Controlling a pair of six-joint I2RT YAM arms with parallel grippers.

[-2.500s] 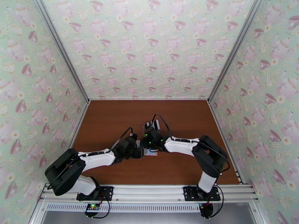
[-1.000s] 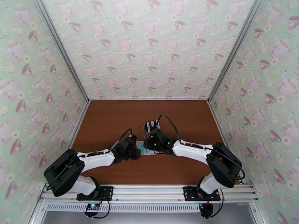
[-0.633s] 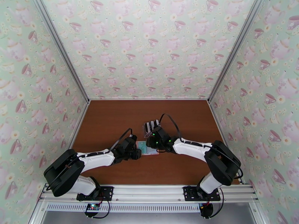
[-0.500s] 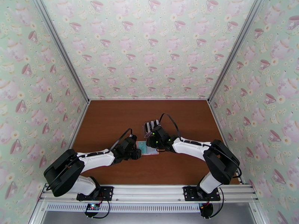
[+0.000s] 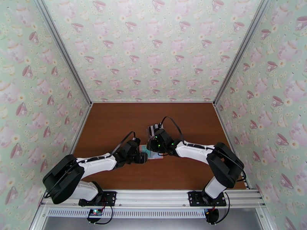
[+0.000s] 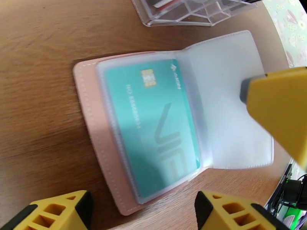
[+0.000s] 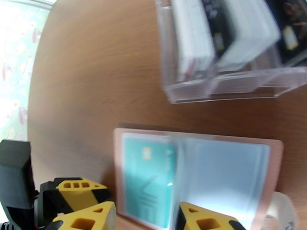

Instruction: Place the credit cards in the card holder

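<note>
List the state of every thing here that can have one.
Pink folding card holder: open, lying flat on the table.
Teal plastic chip card: tucked inside the holder.
Clear plastic slotted rack: holding several cards.
Left gripper: open, empty.
Right gripper: open, empty.

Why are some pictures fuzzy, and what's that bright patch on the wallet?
Right wrist view: the clear card rack is smeared, and light glares off the card holder at its empty sleeve. Left wrist view: the teal card looks sharper. Top external view: evenly lit, crisp.
</note>
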